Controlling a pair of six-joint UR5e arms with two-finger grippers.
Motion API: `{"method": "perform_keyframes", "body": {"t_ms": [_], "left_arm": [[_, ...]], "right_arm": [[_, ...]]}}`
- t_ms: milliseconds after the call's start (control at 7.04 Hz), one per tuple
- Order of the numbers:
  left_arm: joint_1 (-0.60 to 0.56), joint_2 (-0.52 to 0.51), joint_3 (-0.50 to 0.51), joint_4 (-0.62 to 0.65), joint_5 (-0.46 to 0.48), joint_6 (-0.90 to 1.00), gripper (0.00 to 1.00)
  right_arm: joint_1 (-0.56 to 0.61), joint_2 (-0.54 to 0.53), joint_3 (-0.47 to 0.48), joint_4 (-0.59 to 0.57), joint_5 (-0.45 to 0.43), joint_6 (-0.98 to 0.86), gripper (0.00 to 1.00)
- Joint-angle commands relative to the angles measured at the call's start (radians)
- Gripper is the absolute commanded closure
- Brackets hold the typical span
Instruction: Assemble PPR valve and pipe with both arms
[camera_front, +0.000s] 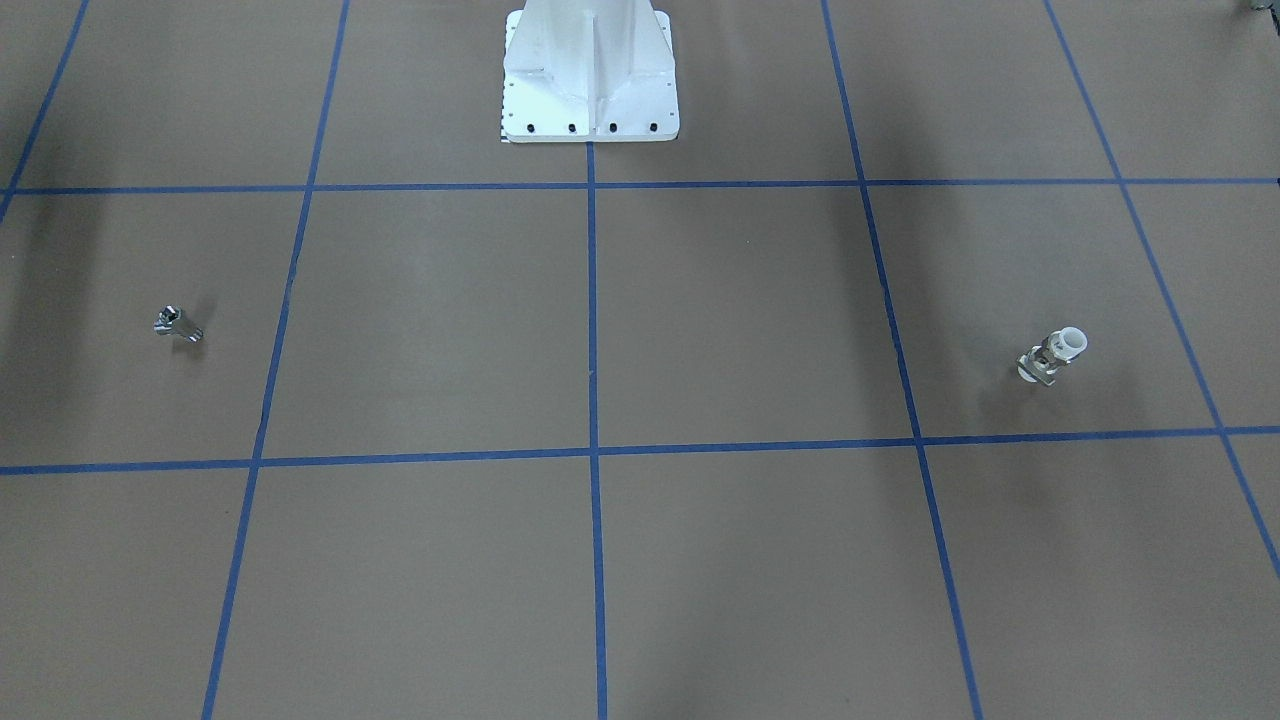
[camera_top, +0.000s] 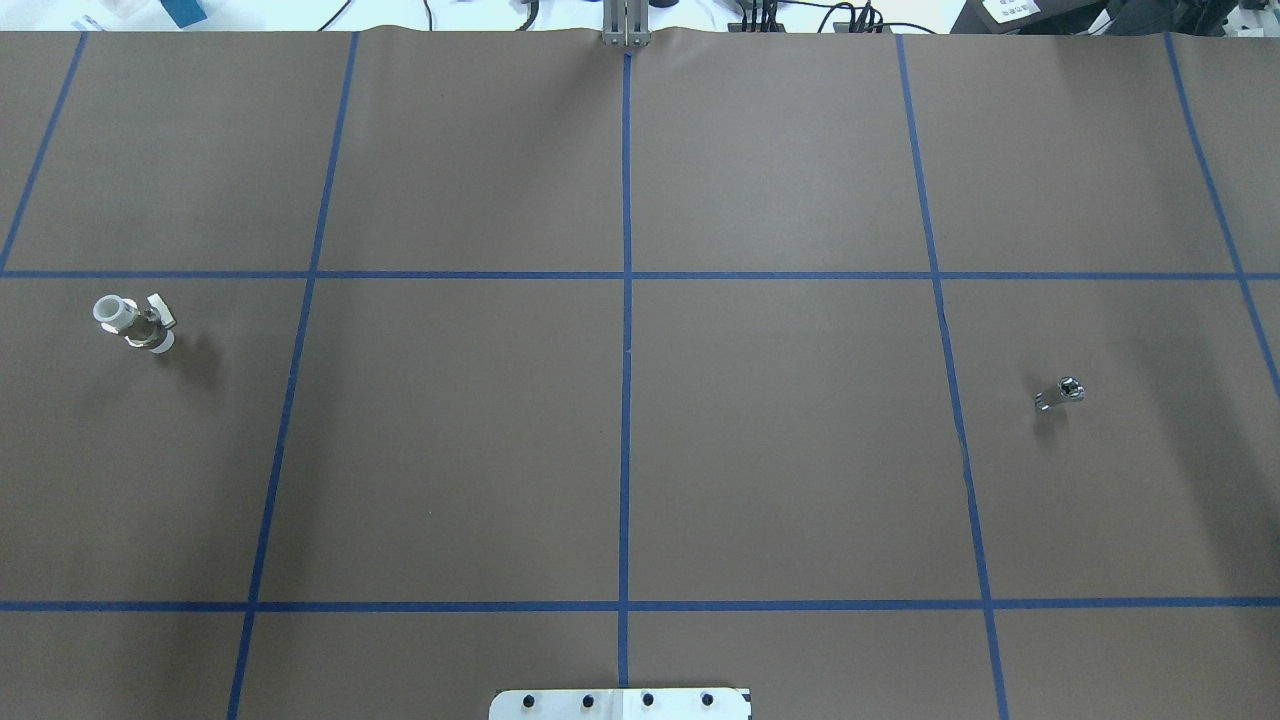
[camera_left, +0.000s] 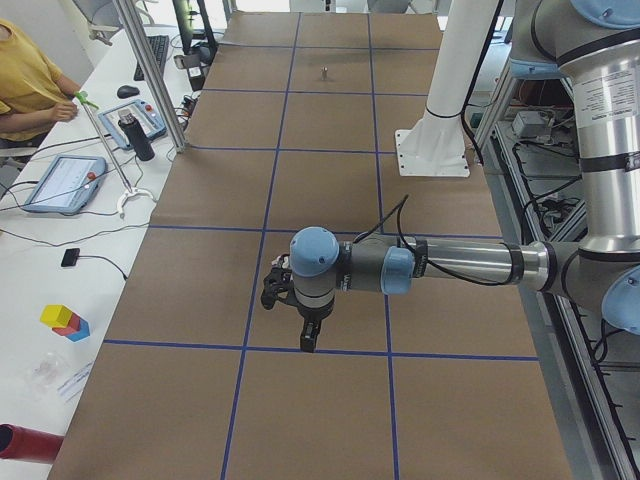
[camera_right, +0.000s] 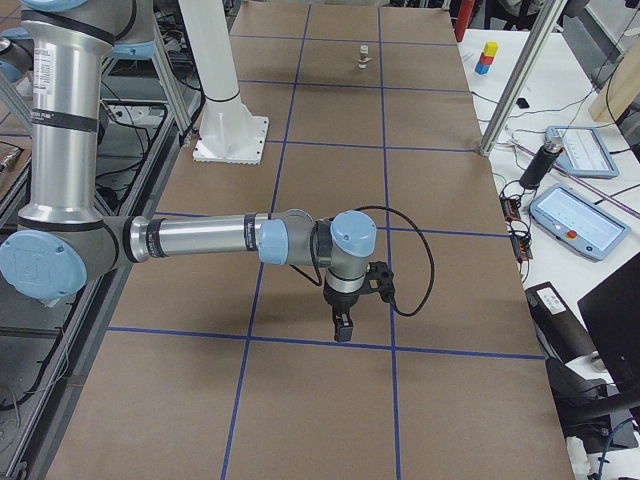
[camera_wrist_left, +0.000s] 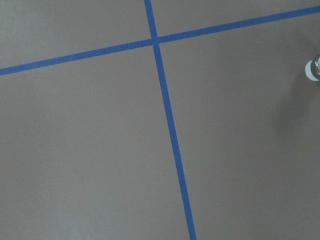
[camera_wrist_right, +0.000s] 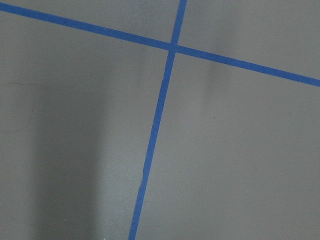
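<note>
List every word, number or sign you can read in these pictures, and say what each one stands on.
No text can be read anywhere.
White label at the overhead view's top edge: too small to read.
Tablet screens in the side views: too blurred to read.

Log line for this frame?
valve: left side, ungrasped | pipe: right side, ungrasped | left end effector: hovering, state unclear | right end effector: hovering, state unclear
</note>
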Motion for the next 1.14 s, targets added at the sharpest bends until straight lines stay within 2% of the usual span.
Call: {"method": "perform_keyframes", "body": {"t_ms": [0,426,710,994], "left_arm": [[0.0,0.0,-0.017,0.001,-0.003,0.0,0.0],[0.0,-0.029,-0.039,0.001,-0.001,-0.009,0.0],[0.002,-0.069,-0.037,-0.005,-0.002,-0.006,0.0],[0.002,-0.129,-0.022,-0.119,-0.001,-0.011,0.0]], "right_arm": [[0.0,0.0,0.0,-0.002,0.0,0.0,0.01],[0.0,0.003,0.009,0.002,0.0,-0.002,0.01],[0.002,0.054,0.027,0.002,-0.004,0.0,0.01],[0.002,0.063,0.037,0.002,-0.004,0.002,0.0]]}}
